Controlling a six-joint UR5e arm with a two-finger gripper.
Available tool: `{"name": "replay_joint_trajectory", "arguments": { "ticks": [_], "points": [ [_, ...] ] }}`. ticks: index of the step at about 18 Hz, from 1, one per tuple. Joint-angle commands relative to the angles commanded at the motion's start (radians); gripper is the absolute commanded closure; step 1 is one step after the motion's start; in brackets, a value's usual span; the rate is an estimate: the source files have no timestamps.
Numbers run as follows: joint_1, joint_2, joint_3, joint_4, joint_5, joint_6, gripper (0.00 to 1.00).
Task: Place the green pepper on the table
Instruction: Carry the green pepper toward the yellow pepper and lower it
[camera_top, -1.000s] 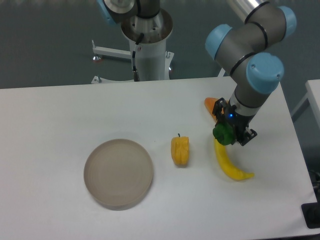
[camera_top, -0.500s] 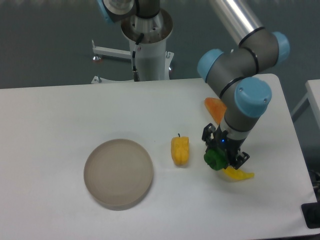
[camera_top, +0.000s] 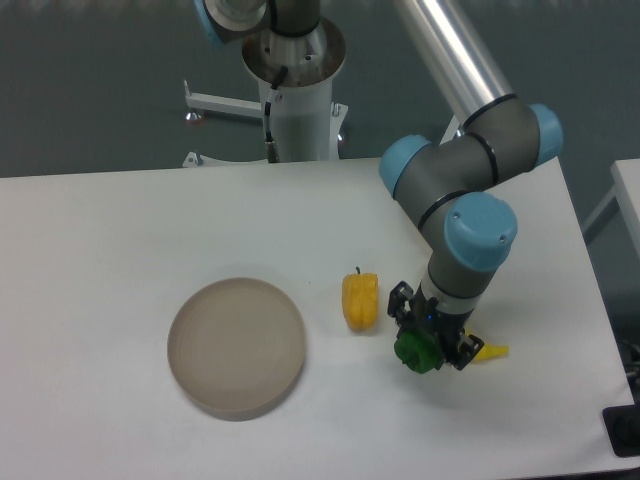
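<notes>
The green pepper (camera_top: 413, 352), small and dark green, is held in my gripper (camera_top: 424, 341), which is shut on it over the white table (camera_top: 120, 230), right of centre and near the front. Whether the pepper touches the tabletop I cannot tell. The arm's wrist rises above it and hides part of what lies behind.
A yellow pepper (camera_top: 361, 300) lies just left of the gripper. The tip of a yellow banana (camera_top: 490, 351) shows to the right, the rest hidden by the arm. A round beige plate (camera_top: 237, 346) sits front left. The robot base (camera_top: 295, 90) stands behind the table.
The gripper, carrying the green pepper, has moved forward and left from over the banana, ending lower and closer to the yellow pepper. The orange item at the back is now hidden.
</notes>
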Motion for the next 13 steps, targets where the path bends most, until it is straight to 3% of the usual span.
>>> {"name": "replay_joint_trajectory", "arguments": {
  "ticks": [4, 8, 9, 11, 12, 13],
  "points": [
    [-0.044, -0.034, 0.008, 0.025, 0.002, -0.063, 0.92],
    [-0.055, -0.066, 0.031, 0.04, 0.002, -0.089, 0.79],
    [-0.055, -0.066, 0.029, 0.04, 0.0, -0.078, 0.7],
    [-0.055, -0.066, 0.031, 0.06, -0.002, -0.072, 0.33],
    [-0.055, -0.065, 0.028, 0.069, 0.002, -0.069, 0.0],
    [-0.055, -0.063, 0.026, 0.068, 0.002, -0.072, 0.0]
  ]
}}
